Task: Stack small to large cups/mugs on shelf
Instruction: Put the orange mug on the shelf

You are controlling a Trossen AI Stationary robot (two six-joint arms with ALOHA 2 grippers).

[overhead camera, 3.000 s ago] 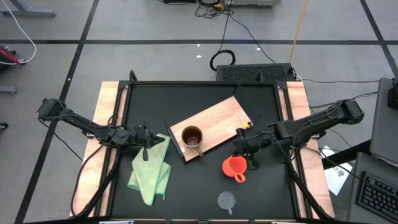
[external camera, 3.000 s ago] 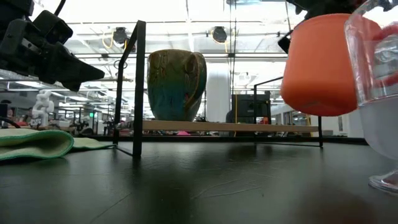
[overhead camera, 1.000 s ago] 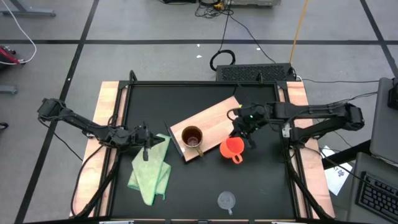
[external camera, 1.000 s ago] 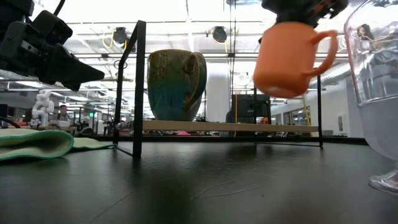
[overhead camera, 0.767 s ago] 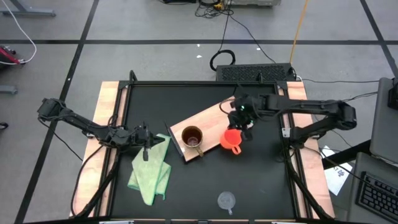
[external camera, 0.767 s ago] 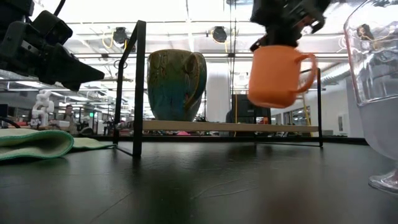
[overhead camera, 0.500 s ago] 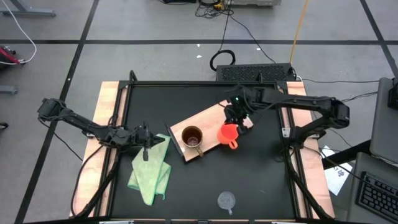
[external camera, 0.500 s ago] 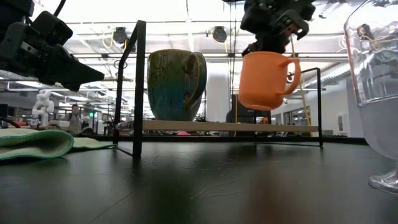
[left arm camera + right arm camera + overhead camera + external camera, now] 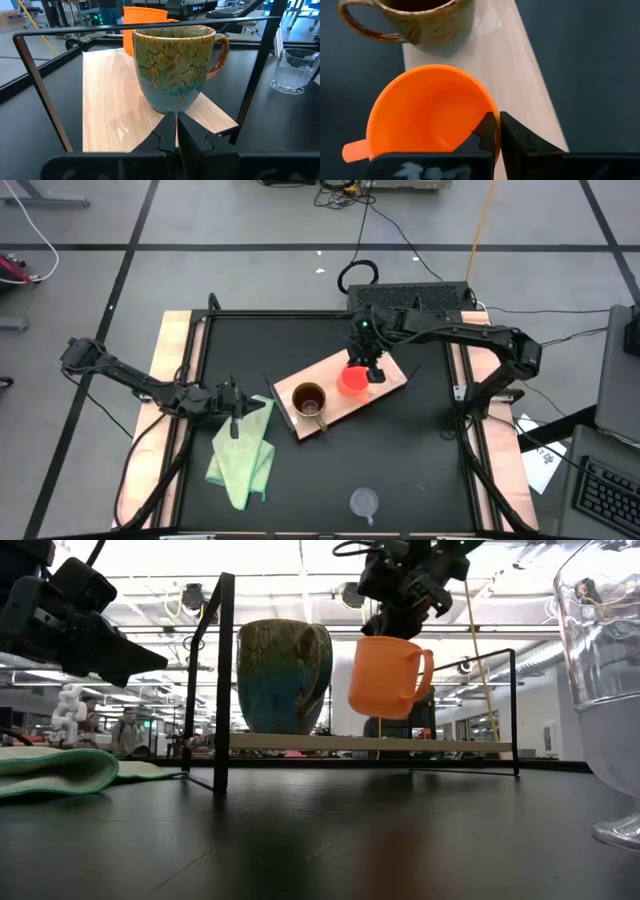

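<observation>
One right hand | pinching orange mug rim (above shelf)

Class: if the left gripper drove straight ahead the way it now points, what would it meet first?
Probably the large brown-green glazed mug on the light-wood shelf board; it stands directly ahead of the shut left gripper, though depth is uncertain.

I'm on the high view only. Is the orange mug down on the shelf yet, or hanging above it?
Observer: Hanging. In the low view the orange mug has a clear gap above the shelf.
Operator: How does the right tool have it?
Observer: The right tool pinches the rim, one finger inside the mug, one outside.
Operator: Is it level?
Observer: Not quite; it is tipped slightly, handle away from the brown mug.
Operator: And the left tool?
Observer: The left tool is shut, empty, facing the brown mug.
</observation>
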